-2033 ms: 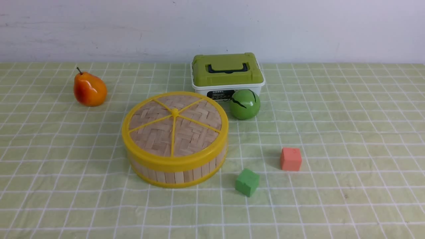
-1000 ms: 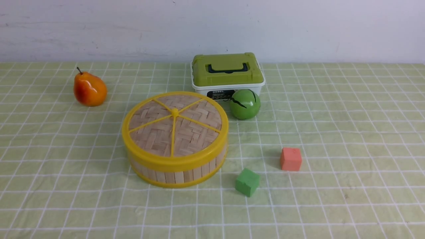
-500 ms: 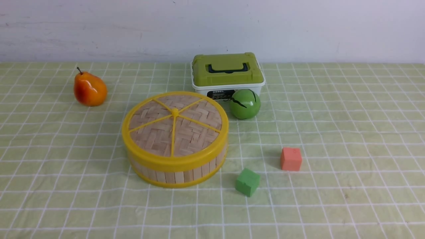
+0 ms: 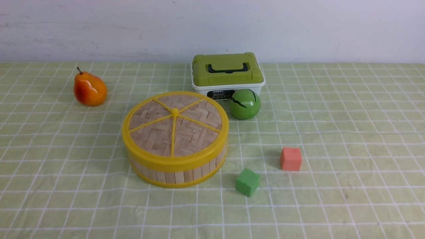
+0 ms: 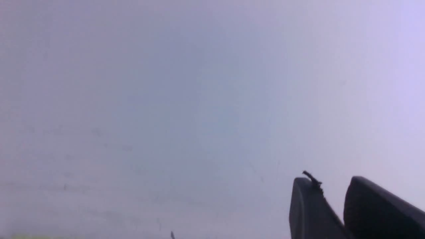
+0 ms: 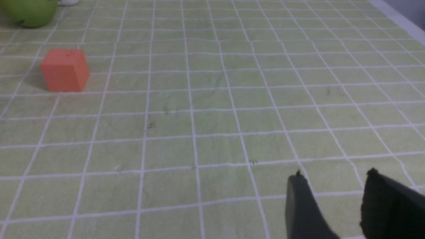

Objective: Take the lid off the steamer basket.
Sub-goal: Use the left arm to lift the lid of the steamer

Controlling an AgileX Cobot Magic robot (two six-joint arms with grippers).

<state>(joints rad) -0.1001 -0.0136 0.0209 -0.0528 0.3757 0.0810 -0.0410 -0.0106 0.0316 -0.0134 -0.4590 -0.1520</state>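
Currently listed: large flat round woven-bamboo lid (image 4: 175,129) with thick yellow plastic rim, five spokes and centre knob. It sits flush on the round wood-slat steamer basket (image 4: 179,176), mid-table.

Handling, judged: light, stiff, with a smooth rim that may be slippery. Best hold is probably the rim edge or the knob.

Left gripper (image 5: 329,181) and right gripper (image 6: 333,174): fingers parted, empty, clear of the lid.

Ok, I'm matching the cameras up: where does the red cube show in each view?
Front view: red cube on the checked cloth, right of the green cube.
Left wrist view: not in it; only wall and the left pincer show.
Right wrist view: red cube on the cloth, nearer the camera than the green ball.
Shared landmark: the green ball, beyond the cube in front and right wrist views.
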